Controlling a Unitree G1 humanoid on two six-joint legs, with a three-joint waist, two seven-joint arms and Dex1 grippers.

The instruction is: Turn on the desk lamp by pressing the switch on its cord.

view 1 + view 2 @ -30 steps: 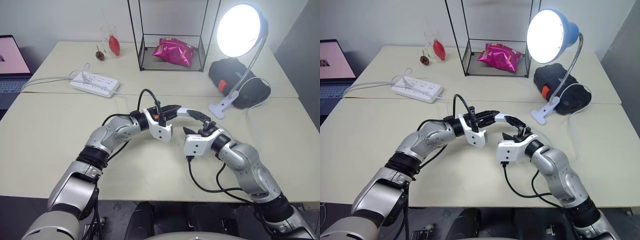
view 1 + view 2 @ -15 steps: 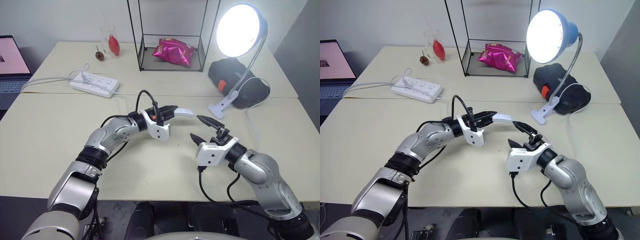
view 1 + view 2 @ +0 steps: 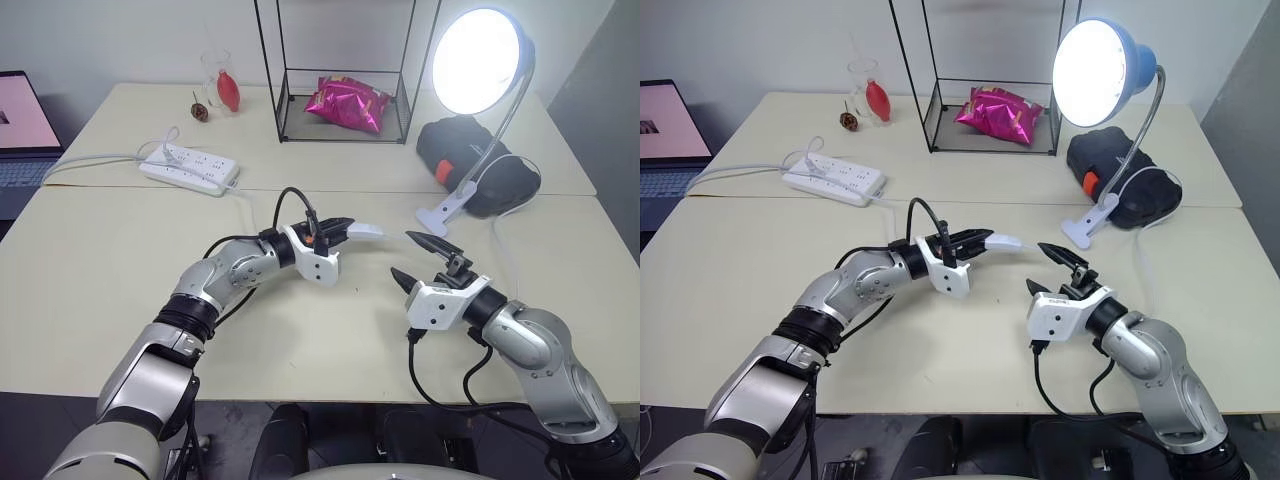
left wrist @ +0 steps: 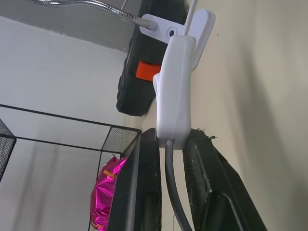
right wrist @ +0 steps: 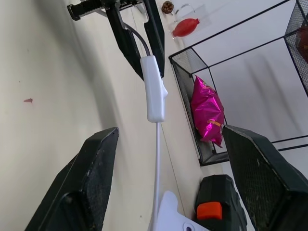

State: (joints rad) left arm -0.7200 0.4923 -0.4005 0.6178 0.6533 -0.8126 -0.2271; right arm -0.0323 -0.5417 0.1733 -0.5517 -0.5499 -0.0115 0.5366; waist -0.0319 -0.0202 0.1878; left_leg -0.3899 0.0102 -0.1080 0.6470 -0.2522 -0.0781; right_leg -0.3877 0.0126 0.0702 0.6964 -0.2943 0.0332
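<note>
The desk lamp (image 3: 478,60) stands lit at the back right, its white clip base (image 3: 447,210) on the table. My left gripper (image 3: 347,227) is shut on the near end of the white switch (image 3: 367,229), held just above the table's middle. The switch (image 4: 174,94) juts out past the fingertips, and the cord (image 5: 157,163) runs from it toward the clip. My right gripper (image 3: 403,255) hangs open to the right of the switch, apart from it, with nothing between its fingers (image 5: 94,175).
A white power strip (image 3: 190,167) lies at the back left. A black wire-frame box (image 3: 283,110) holds a pink foil bag (image 3: 345,102). A black pouch (image 3: 480,165) sits behind the clip. A glass (image 3: 225,85) and a laptop (image 3: 20,120) are far left.
My right gripper has drawn back from the switch, to the right and toward me, and stays open. The left gripper keeps its hold on the switch. The lamp is lit throughout.
</note>
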